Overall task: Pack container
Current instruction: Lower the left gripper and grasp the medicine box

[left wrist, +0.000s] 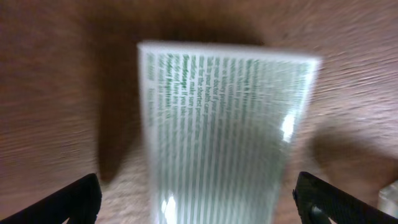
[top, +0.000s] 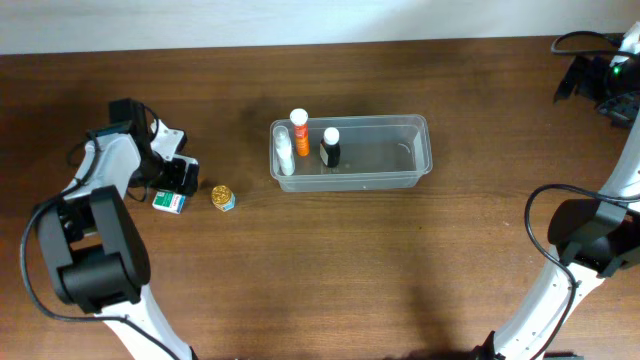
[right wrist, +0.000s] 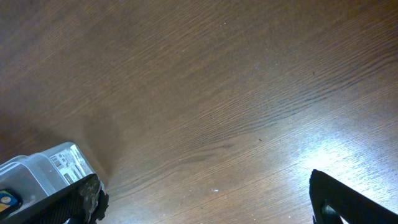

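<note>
One container [top: 395, 150] stands at mid-table. It holds three upright items at its left end: a white bottle [top: 285, 152], an orange bottle [top: 300, 132] and a black bottle [top: 330, 148]. Outside it, to the left, lie one box [top: 170, 202] and one gold-lidded jar [top: 223, 197], near each other but apart. The left wrist view shows the box's green print, blurred, with the left gripper [left wrist: 199, 199] spread wide astride it and no contact seen. The right wrist view shows one container corner and the right gripper [right wrist: 205, 199] spread wide and empty over the table [right wrist: 217, 93]. Overhead, the left arm bends down over the box
</note>
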